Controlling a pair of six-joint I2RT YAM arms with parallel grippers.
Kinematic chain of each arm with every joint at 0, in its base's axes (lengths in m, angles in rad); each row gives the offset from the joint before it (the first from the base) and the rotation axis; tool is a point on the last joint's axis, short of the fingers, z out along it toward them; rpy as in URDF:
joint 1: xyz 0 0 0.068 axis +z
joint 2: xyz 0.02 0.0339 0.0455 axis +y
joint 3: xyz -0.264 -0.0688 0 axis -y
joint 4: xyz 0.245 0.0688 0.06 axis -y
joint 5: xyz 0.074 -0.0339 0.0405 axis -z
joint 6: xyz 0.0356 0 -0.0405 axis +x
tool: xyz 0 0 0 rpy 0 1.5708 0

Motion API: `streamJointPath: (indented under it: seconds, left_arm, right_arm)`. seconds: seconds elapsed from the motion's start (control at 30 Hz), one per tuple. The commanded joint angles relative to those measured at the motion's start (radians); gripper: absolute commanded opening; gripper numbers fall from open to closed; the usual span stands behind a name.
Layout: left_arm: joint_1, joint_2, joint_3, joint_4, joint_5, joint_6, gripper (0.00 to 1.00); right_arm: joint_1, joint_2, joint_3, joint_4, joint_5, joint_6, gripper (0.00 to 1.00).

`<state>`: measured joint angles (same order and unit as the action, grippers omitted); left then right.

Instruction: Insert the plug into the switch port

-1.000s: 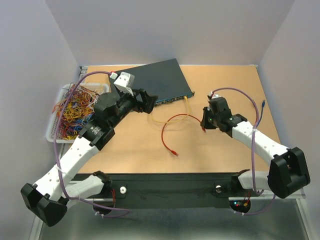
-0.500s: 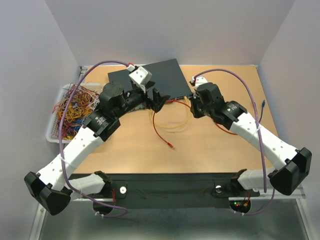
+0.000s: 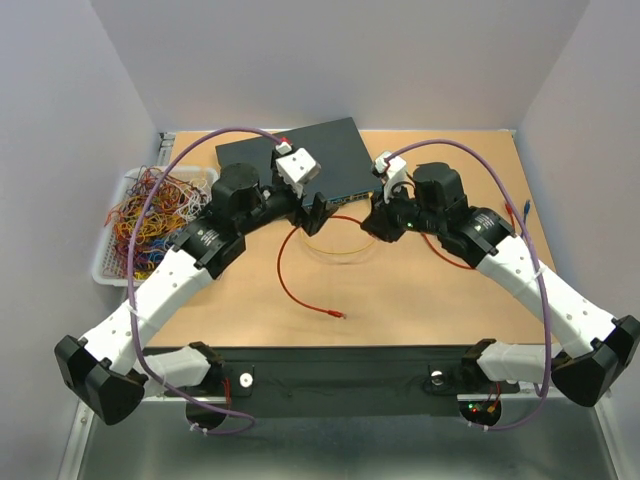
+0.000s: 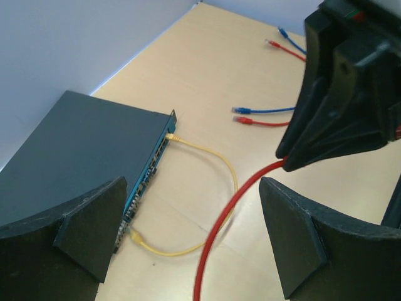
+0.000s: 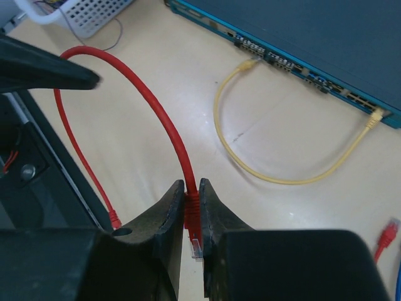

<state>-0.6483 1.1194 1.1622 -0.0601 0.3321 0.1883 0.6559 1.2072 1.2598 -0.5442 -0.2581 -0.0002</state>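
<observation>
Plug of the red cable is pinched in the right gripper, high above the table, well clear of the switch at the far middle. Left gripper is wide open.

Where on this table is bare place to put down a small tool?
Bare: the far right corner of the table, beyond the switch; also the near strip right of the red cable. Crowded: before the switch, with yellow cable, left gripper, right gripper.
</observation>
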Motion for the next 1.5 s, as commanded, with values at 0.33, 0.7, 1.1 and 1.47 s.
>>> streamJointPath:
  seconds: [0.33, 0.7, 1.1, 1.47]
  left_arm:
    - [-0.037, 0.054, -0.010, -0.069, 0.051, 0.102, 0.86]
    - [-0.053, 0.051, -0.015, -0.099, 0.081, 0.117, 0.87]
    - [-0.074, 0.122, 0.013, -0.155, 0.036, 0.111, 0.00]
    - [-0.094, 0.044, -0.036, 0.044, -0.445, -0.389, 0.00]
  right_arm:
    - [0.004, -0.049, 0.010, 0.099, -0.133, -0.021, 0.01]
    - [0.005, -0.052, 0.016, 0.098, -0.105, -0.024, 0.00]
    - [0.005, -0.097, 0.000, 0.196, 0.128, 0.063, 0.11]
    - [0.004, -0.153, -0.062, 0.293, 0.464, 0.549, 0.54]
